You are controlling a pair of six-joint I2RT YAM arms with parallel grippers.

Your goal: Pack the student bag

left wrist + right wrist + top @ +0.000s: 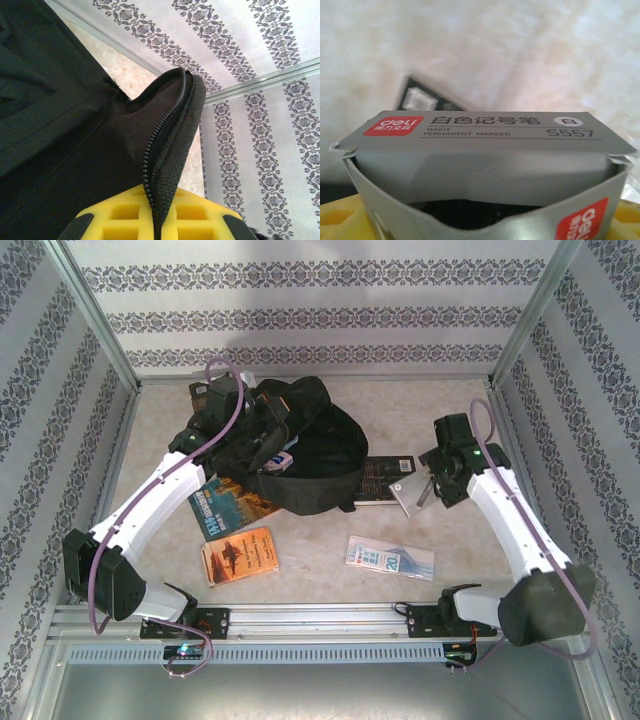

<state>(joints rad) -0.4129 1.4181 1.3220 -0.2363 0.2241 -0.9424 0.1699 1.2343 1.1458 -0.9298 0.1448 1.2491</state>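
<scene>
Item 1. Grey card marker box [485,165], "white permanent marker" printed on its raised flap, close up at the bottom of the right wrist view. It stands open-topped between the yellow pads [337,215] of the right gripper [425,490]. The jaws stand either side of it; whether they actually pinch it cannot be told.

Item 2. The student bag [300,455], black fabric, slumped in the upper middle of the overhead frame, left of the box.

Item 3. Left gripper [159,220], bottom centre of its own view, closed on the bag's zippered rim, which runs up from between the pads.

Item 4. Loose stock on the table [400,420]:
- orange book [240,555], lower left of centre
- blue-covered book [225,502], partly tucked under the bag
- dark book [385,480], touching the bag's right side, just beside the box
- flat blue-printed pack [390,558], lower right of centre

Hazards, as judged from the floor:
- The box's flap is up, so tipping it on the way over would likely shed its contents.
- Thin card gives under pressure; too hard a squeeze crushes it, too light a one lets it slide out.
- The bag is held by a narrow pinch of rim alone. If the fabric slips, the mouth sags and the box meets cloth rather than the opening
</scene>
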